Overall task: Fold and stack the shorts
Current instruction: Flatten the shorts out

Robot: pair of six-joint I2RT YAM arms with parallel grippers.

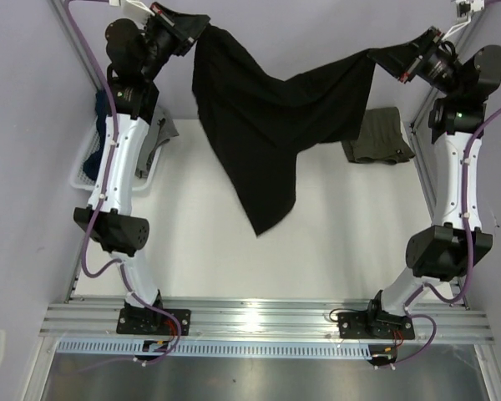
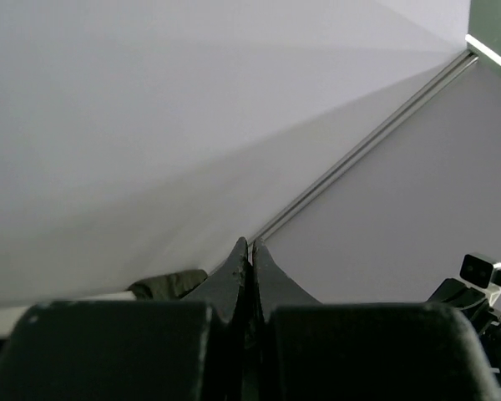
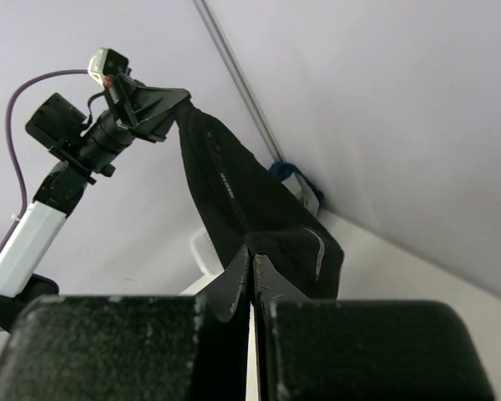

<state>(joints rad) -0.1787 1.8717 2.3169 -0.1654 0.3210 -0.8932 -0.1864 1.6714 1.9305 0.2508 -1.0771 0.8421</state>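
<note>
The black shorts [image 1: 259,125] hang spread in the air between both grippers, one leg drooping toward the table's middle. My left gripper [image 1: 196,27] is shut on their far-left corner, high at the back. My right gripper [image 1: 394,60] is shut on their far-right corner. In the right wrist view the black shorts [image 3: 242,200] run from my shut right gripper [image 3: 252,256] up to the left gripper [image 3: 154,104]. In the left wrist view the left gripper [image 2: 250,246] is closed tight. The olive-green shorts [image 1: 377,138] lie folded on the table at the right, also showing in the left wrist view [image 2: 171,284].
A white basket [image 1: 82,174] with blue and grey cloth stands at the table's left edge beside the left arm; it also shows in the right wrist view [image 3: 202,251]. Purple walls close in the back and sides. A metal rail [image 1: 259,311] runs along the near edge.
</note>
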